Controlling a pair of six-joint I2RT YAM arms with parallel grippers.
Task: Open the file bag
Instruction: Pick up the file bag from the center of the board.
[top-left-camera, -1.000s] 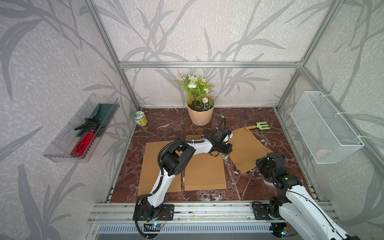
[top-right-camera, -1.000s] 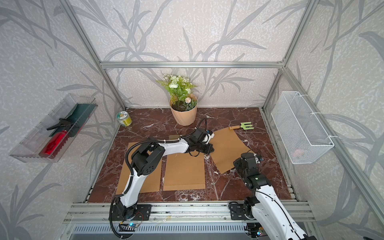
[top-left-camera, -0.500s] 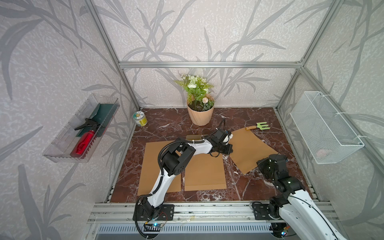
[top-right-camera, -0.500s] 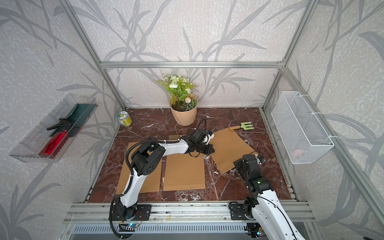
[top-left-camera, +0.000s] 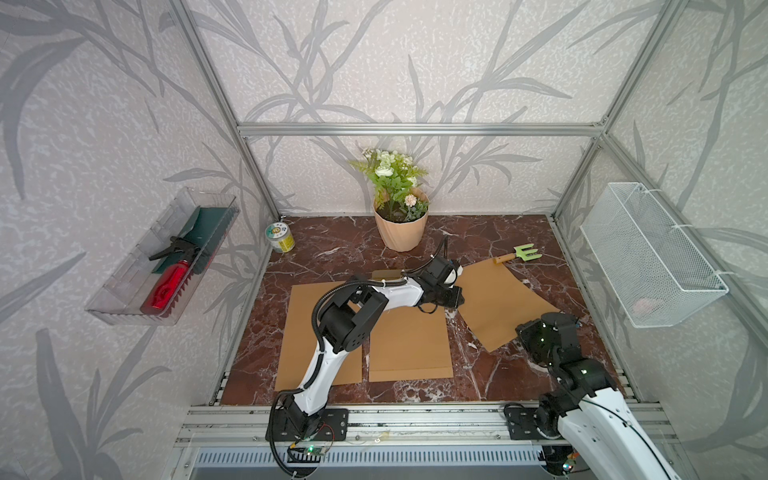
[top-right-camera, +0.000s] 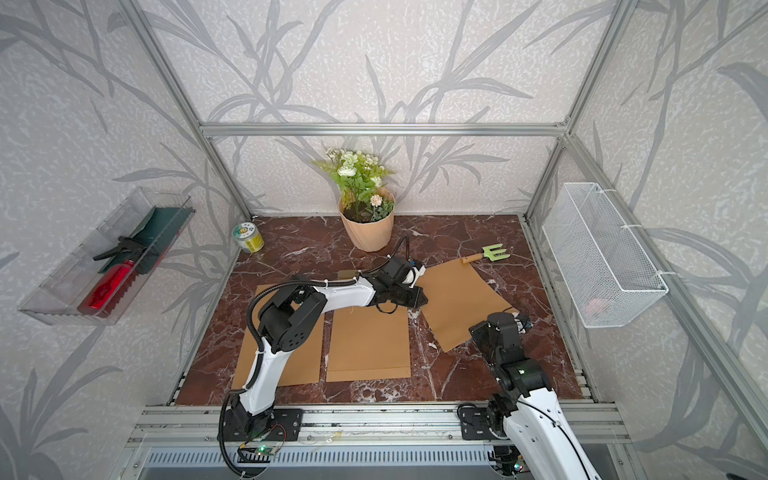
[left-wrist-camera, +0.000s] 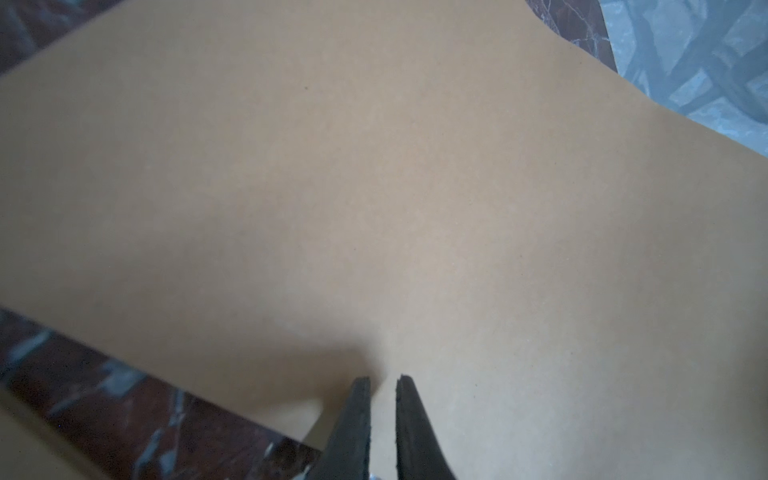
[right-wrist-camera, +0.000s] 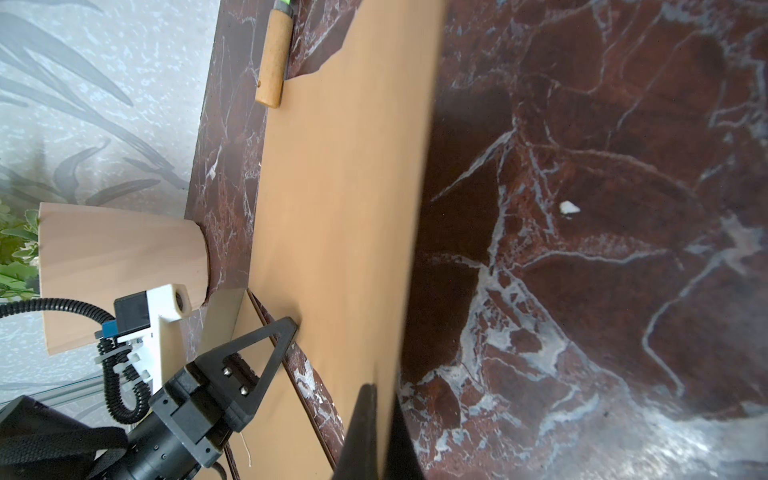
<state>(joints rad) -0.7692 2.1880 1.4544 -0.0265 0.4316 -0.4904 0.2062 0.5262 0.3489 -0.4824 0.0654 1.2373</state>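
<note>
Leaf-patterned walls closed in a red marble surface (top-left-camera: 332, 259). At the far left of a top view, a clear tray (top-left-camera: 124, 270) on the wall held a red bottle (top-left-camera: 166, 286). A tin can (top-left-camera: 280, 237) stood in the surface's upper-left corner. Two brown bags (top-left-camera: 409, 345) lay flat side by side at lower centre, and a plant pot (top-left-camera: 401, 232) stood at upper centre. Right of centre lay the file bag (top-left-camera: 494, 303), turned askew, its upper corner just beside a green garden fork (top-left-camera: 524, 252). The left fingers (left-wrist-camera: 365, 392) were at its left edge, released, a narrow gap between them. The right fingers (right-wrist-camera: 368, 411) were clenched on its lower right edge, which was raised off the marble. A white wire basket (top-left-camera: 648, 257) hung on the right wall.
</note>
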